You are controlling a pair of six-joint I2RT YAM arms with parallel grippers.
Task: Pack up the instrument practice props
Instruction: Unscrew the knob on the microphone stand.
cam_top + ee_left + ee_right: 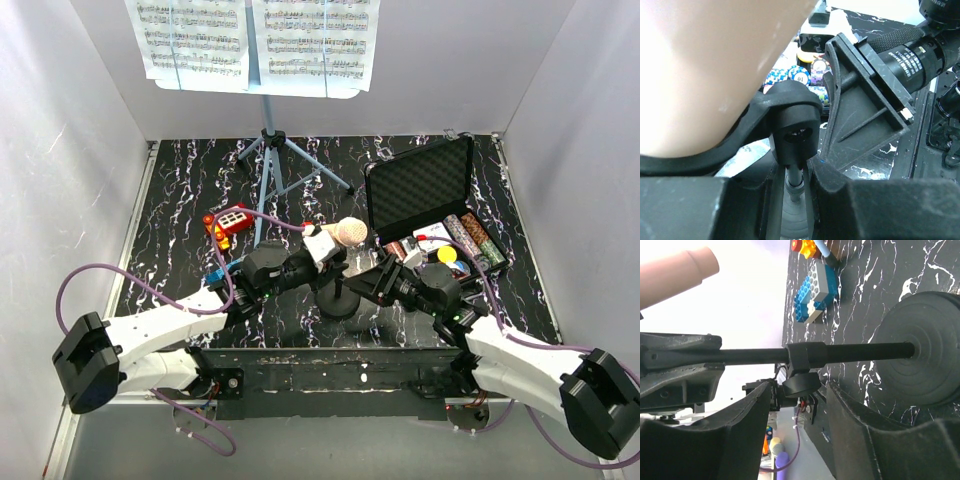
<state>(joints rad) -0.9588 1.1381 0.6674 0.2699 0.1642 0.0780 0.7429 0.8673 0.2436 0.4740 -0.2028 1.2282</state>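
— What do we have on the right?
— A black case with its lid propped open and the grey foam lining facing us. Rows of poker chips lie in its tray, with a round yellow piece near the front.
— And on the left of the black marbled table?
— We see a red toy with white buttons, and nearer us a small stack of blue and grey building bricks — the two apart. White walls close us in.

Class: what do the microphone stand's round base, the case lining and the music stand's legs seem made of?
Microphone stand base: matte black with moulded rings, so plastic or coated metal. Case lining: dark dimpled foam. Music stand legs: thin painted light-blue tubes, probably metal.
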